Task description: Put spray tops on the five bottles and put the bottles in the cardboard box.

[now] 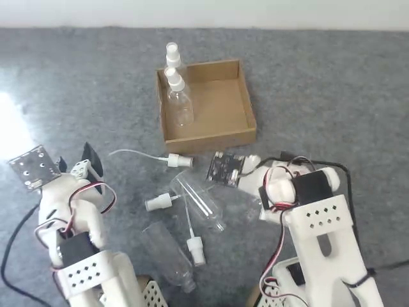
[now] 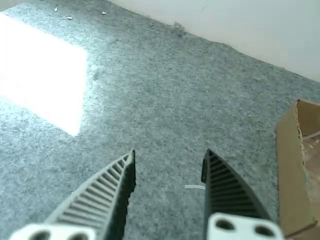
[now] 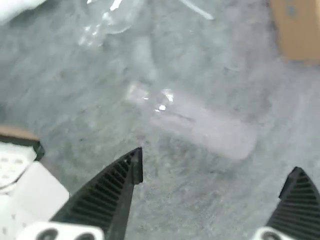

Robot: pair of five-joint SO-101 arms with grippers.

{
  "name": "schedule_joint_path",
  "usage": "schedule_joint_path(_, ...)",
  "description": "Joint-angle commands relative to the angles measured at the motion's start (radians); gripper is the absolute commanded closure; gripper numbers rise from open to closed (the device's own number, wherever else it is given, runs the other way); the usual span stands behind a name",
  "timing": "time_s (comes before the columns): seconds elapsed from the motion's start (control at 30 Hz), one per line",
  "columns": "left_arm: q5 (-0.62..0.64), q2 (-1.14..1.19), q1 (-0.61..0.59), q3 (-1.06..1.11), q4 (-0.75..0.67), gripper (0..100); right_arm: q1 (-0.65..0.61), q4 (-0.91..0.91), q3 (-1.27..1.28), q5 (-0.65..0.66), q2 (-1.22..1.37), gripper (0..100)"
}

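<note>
Left hand (image 2: 170, 155) spread and empty; right hand (image 3: 218, 162) spread wider, empty.

A grey, felt-like surface (image 1: 319, 83) spreads under everything. A plain white wall (image 1: 204, 13) runs along its far edge. A bright patch of light (image 1: 11, 128) lies on the surface's left side, and a few pale specks (image 2: 69, 18) lie near the wall.

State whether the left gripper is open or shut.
Open: in the left wrist view, the left gripper shows its fingers apart, grey carpet visible between them, nothing held.
</note>
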Motion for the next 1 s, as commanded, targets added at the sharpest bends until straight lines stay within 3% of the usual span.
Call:
schedule_joint_path(0.0, -0.002, -0.009, -0.003, -0.010, -0.028, 79, -0.042, 0.005, 0.020, 0.100, -0.028, 60.4)
schedule_joint_path(0.3, -0.002, -0.009, -0.003, -0.010, -0.028, 79, -0.065, -0.079, 0.124, 0.187, -0.008, 60.4)
schedule_joint_path(0.73, -0.002, -0.009, -0.003, -0.010, -0.028, 79, -0.061, -0.289, 0.127, 0.206, 0.355, 60.4)
schedule_joint_path(0.97, -0.002, -0.009, -0.003, -0.010, -0.028, 79, 0.027, -0.369, 0.127, 0.206, 0.450, 60.4)
